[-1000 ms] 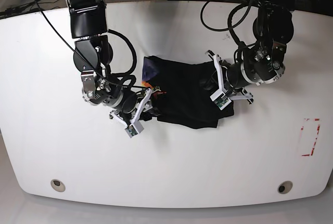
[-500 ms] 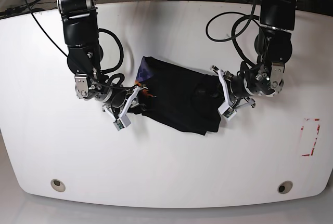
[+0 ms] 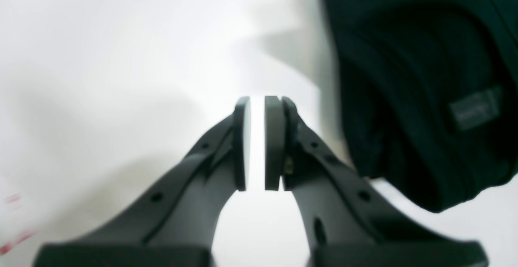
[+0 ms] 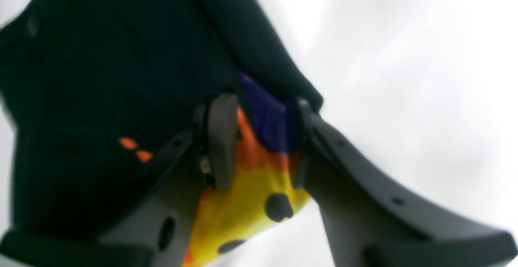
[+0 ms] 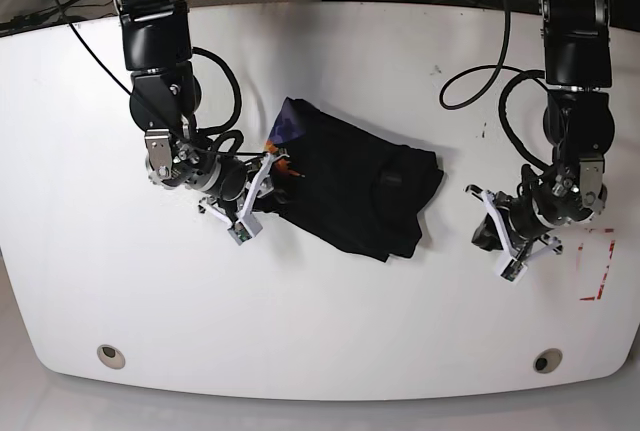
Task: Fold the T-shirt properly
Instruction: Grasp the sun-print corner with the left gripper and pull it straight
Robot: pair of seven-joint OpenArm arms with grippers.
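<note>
At table (image 5: 330, 331) centre: T-shirt (image 5: 355, 191) folded to a rumpled bundle | right gripper (image 4: 259, 137) clamps its coloured edge | left gripper (image 3: 257, 143) nearly closed, empty, beside it | squaring and release remain, probably

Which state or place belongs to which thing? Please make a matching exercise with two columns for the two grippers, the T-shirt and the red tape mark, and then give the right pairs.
Column one:
1. left gripper
2. right gripper
3. T-shirt
4. red tape mark

Column two:
a. closed on a coloured fold of cloth
b. on the table near its edge, beside the arm that carries the left wrist camera
c. shut, holding nothing, apart from the cloth
d. a folded bundle in the middle of the table

Right pairs: 1-c, 2-a, 3-d, 4-b
</note>
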